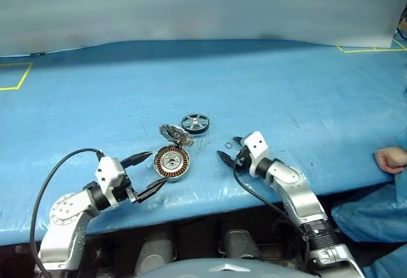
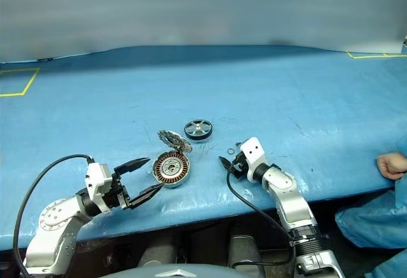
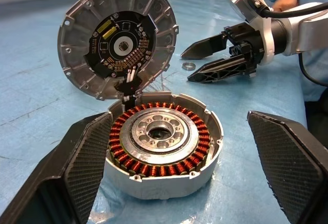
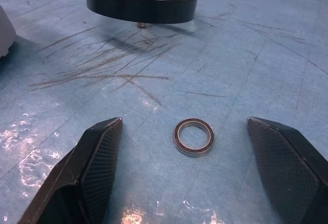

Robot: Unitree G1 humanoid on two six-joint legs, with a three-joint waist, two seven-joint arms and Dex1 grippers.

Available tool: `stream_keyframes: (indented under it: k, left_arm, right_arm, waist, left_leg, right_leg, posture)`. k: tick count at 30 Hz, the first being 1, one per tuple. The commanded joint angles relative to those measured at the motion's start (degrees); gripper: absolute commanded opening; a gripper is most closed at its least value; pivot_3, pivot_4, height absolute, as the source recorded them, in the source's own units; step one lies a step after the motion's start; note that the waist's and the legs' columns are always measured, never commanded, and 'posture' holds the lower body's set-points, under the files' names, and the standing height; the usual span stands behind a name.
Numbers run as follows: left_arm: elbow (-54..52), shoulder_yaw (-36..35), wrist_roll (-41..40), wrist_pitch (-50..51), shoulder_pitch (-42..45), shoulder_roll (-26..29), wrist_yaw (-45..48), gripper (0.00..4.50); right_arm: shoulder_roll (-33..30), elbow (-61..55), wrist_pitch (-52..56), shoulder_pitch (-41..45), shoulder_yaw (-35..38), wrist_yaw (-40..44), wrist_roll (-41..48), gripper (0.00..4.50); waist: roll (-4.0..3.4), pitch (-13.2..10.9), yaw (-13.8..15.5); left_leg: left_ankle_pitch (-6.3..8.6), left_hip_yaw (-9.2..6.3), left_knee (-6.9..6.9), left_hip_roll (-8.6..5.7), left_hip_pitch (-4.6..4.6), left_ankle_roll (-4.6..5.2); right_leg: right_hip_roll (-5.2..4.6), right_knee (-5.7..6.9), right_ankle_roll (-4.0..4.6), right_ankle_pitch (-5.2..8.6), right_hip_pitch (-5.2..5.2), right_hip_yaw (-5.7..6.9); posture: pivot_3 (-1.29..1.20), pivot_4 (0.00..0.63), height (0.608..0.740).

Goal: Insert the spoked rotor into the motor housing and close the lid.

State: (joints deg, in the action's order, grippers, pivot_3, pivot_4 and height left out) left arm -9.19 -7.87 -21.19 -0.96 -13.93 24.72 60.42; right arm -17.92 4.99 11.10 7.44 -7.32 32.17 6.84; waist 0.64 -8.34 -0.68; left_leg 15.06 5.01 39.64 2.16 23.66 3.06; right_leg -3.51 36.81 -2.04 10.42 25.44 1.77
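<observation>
With its lid point(image 1: 175, 134) standing open, the motor housing point(image 1: 172, 163) is sitting between the left gripper's point(image 1: 144, 175) spread fingers for steadying, the spoked rotor point(image 1: 194, 123) is lying at its one o'clock, and the right gripper point(image 1: 229, 151) is spreading its fingers around a small ring point(image 4: 193, 137).

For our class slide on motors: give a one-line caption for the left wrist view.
Open motor housing with copper windings, lid hinged upright, flanked by open jaws.

The motor housing point(image 1: 172, 163) lies open with copper windings showing, its lid point(image 1: 175, 134) tilted up at twelve o'clock; the spoked rotor point(image 1: 195, 123) lies at one o'clock.
</observation>
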Motion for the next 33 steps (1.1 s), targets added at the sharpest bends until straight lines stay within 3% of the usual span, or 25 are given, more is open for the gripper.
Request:
stream_keyframes:
  k: [1,4,6,16,26,33]
  left_arm:
    - [2.0,-0.3,-1.5,-4.6,-0.4,0.4,1.9,4.49]
    - [2.4,-1.3,-4.3,-6.5,-0.9,-1.1,1.9,4.49]
    - [3.0,-1.3,-4.3,-8.0,-1.2,-1.4,1.7,4.5]
    - [3.0,0.5,-5.7,-9.4,-3.1,-3.1,0.9,4.5]
    - [5.7,2.0,-3.0,-13.2,-4.0,-2.4,1.1,4.5]
    - [7.2,1.8,-3.1,-14.6,-3.3,-3.2,0.1,4.5]
  right_arm:
    - [-0.5,-0.3,1.7,0.3,1.2,-0.3,0.4,4.07]
    - [-0.5,0.1,2.6,0.4,1.6,-0.2,0.7,4.07]
    - [-0.4,0.5,2.8,0.5,1.9,-0.5,0.6,3.67]
    - [-0.4,2.4,3.8,0.6,0.4,-0.3,-0.6,0.67]
    - [-2.0,-3.5,3.7,-0.7,-0.8,3.5,0.6,0.66]
    - [-7.6,-18.0,9.4,-1.5,-5.8,13.9,4.5,0.66]
  waist:
    - [0.0,0.0,0.0]
    - [0.02,0.0,0.0]
    - [0.03,0.0,0.0]
    - [0.04,0.1,0.0]
    - [0.03,0.1,0.0]
    - [-0.02,0.0,0.0]
  left_leg:
    - [0.0,0.0,0.0,0.01,-0.01,0.0]
    - [0.03,-0.05,0.0,0.03,-0.02,0.02]
    - [0.04,-0.05,0.01,0.03,-0.05,0.03]
    - [0.05,-0.07,0.0,0.06,-0.05,0.03]
    - [0.07,-0.13,-0.07,0.07,0.0,0.02]
    - [0.08,-0.14,-0.24,0.09,0.1,0.02]
  right_leg:
    - [0.0,0.0,0.01,0.01,0.03,0.02]
    - [-0.08,-0.09,0.01,0.01,0.09,0.15]
    - [-0.17,-0.1,0.01,0.01,0.07,0.24]
    - [-0.2,-0.11,0.03,0.02,0.06,0.36]
    - [-0.26,-0.21,0.05,0.04,0.09,0.47]
    - [-0.23,-0.37,0.08,0.06,0.12,0.54]
  posture:
    - [0.0,0.15,0.74]
    - [0.0,0.15,0.74]
    - [0.0,0.15,0.74]
    - [0.0,0.15,0.74]
    - [0.0,0.15,0.74]
    - [0.0,0.15,0.74]
